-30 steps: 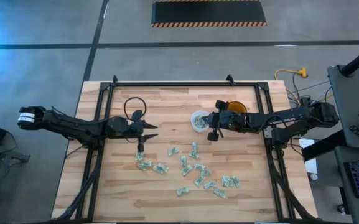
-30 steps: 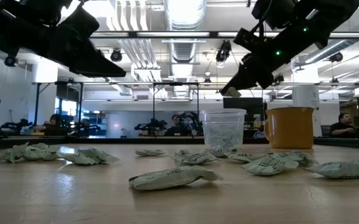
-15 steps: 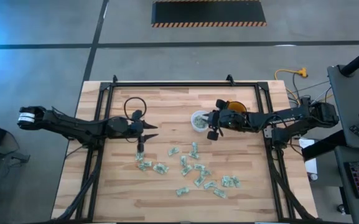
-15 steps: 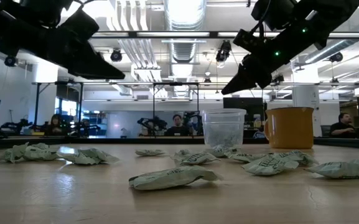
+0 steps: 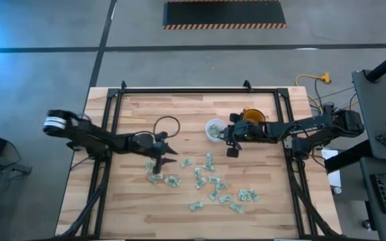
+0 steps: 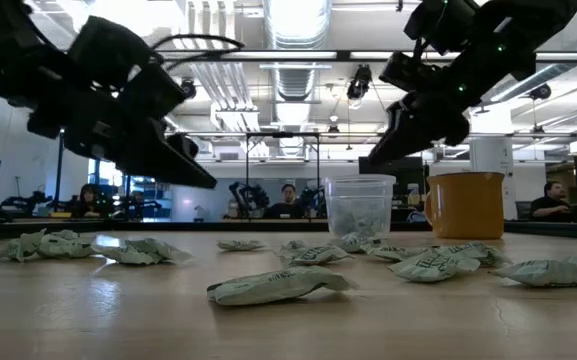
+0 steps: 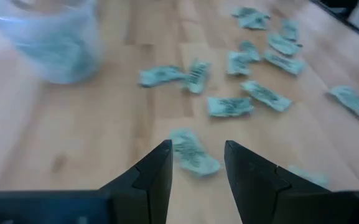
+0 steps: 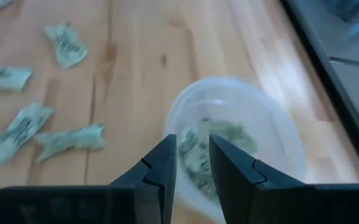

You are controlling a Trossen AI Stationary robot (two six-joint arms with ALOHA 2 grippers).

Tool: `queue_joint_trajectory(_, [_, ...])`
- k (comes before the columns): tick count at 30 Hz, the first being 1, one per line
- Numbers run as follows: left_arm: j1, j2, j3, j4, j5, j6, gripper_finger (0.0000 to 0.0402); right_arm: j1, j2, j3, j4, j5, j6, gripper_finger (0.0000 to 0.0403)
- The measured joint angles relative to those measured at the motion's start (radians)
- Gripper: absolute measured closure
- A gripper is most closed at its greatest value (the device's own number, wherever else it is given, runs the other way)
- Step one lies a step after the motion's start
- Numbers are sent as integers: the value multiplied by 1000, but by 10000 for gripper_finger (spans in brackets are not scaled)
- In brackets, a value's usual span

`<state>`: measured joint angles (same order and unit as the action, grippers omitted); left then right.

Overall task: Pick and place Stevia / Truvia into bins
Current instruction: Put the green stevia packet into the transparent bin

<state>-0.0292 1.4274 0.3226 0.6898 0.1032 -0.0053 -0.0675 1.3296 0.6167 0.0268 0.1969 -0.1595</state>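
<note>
1. Table point(image 5: 179, 114): pale wood planks, smooth with a soft sheen.
2. Sachets point(image 5: 209, 179): crinkled matt paper, scattered around six o'clock.
3. Cup point(image 6: 359, 205): translucent glossy plastic.
4. Orange cup point(image 6: 465, 204): smooth opaque plastic.
5. Frame point(image 5: 179, 90): dark matt metal.

There are two arms, and each one has one end effector: the left end effector point(image 5: 164, 153) at about 9 o'clock and the right end effector point(image 5: 230, 142) at about 2 o'clock from the middle of the tabletop point(image 5: 186, 194). There are two cups: one clear cup point(image 5: 213, 128) with some sachets inside, not countable, and one orange cup point(image 5: 252, 116). About sixteen loose sachets point(image 5: 199, 175) lie on the wood, mostly toward 5 o'clock.
</note>
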Motion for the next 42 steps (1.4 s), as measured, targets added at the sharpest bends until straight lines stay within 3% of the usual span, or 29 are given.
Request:
queue_joint_trajectory(7, [-6, 211, 79, 31, 18, -18, 272, 40, 0, 0, -38, 0, -4, 329])
queue_joint_trajectory(13, [-6, 308, 147, 36, 23, -9, 272, 44, 0, 0, -39, 0, -5, 328])
queue_joint_trajectory(34, [-6, 292, 157, -46, 18, -4, 273, 44, 0, 0, -39, 1, 2, 335])
queue_joint_trajectory(42, [-6, 291, 157, -50, 15, 20, 340, 44, 0, 0, -40, 1, 2, 329])
